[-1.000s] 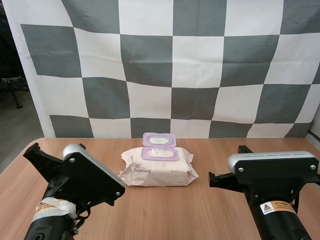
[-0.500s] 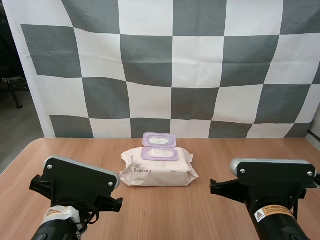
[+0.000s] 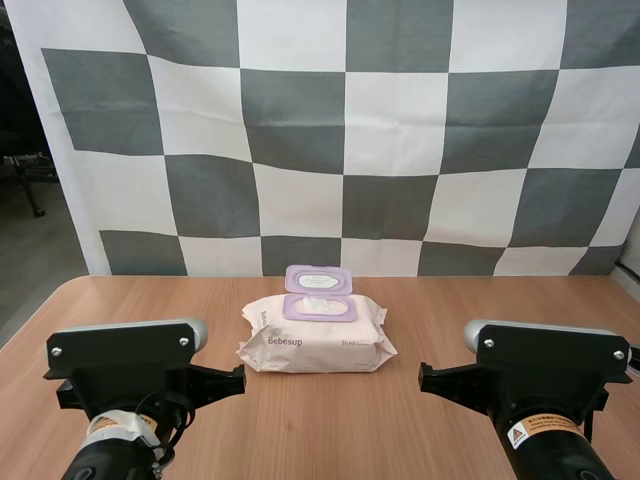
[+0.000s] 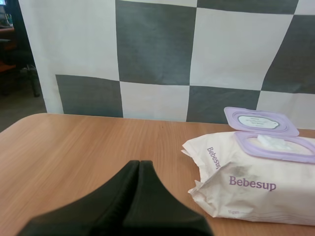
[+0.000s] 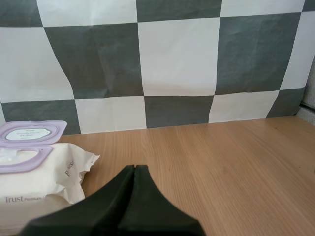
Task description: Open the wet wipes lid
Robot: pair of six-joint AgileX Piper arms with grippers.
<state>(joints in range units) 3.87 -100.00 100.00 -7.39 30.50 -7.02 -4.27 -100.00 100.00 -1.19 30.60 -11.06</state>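
Left wrist view, left gripper clenched empty near wipes pack (lid flipped up), right gripper likewise clenched empty.

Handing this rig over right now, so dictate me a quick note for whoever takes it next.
Left gripper: shut on nothing, apart from the wet wipes pack.
Right gripper: shut on nothing, on the pack's other side, also apart.
The pack lies mid-table between the arms. Its lid is flipped open and a wipe shows in the opening.
Done: lid open. Left: nothing on the lid, it seems.
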